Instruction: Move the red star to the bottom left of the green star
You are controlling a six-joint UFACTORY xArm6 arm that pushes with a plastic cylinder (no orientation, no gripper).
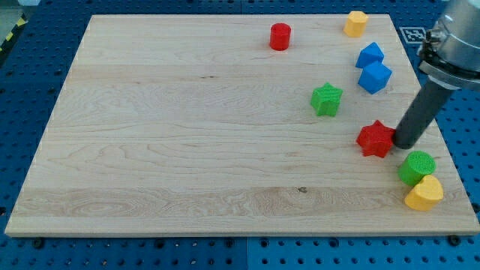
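Observation:
The red star lies on the wooden board at the view's right, below and to the right of the green star. My tip is at the red star's right edge, touching or nearly touching it. The dark rod slants up to the view's upper right.
A red cylinder and a yellow block sit near the view's top. Two blue blocks lie right of the green star. A green cylinder and a yellow heart sit at the bottom right corner.

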